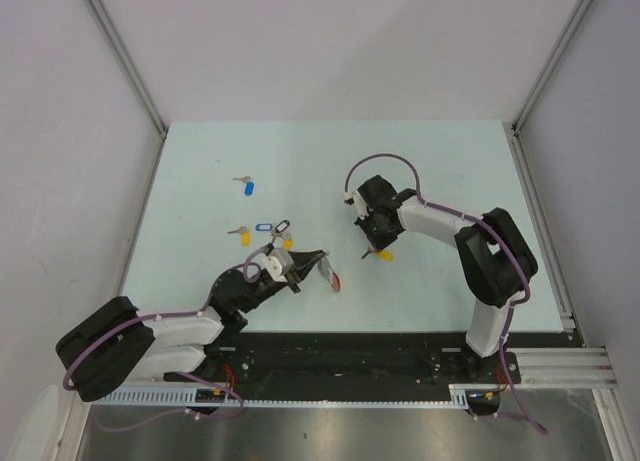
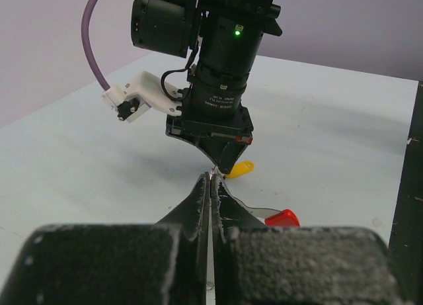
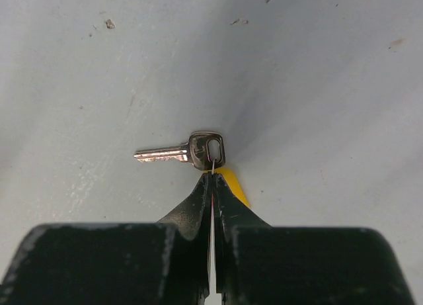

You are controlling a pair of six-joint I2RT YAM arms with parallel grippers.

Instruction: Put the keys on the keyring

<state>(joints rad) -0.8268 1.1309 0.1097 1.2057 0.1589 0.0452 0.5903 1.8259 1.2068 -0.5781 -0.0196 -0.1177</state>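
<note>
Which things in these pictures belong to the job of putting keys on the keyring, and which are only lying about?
For the job:
- keyring, held by the left gripper
- yellow-tagged key, held by the right gripper
- blue-tagged key, loose
- cluster of tagged keys

Not for the job:
- table
- mounting rail

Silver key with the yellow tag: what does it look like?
The small silver metal key has a short blade pointing left in the right wrist view and a rounded head with an oblong hole. A thin wire loop through that hole joins it to a yellow plastic tag. The right end effector, shut, pinches the loop.
</note>
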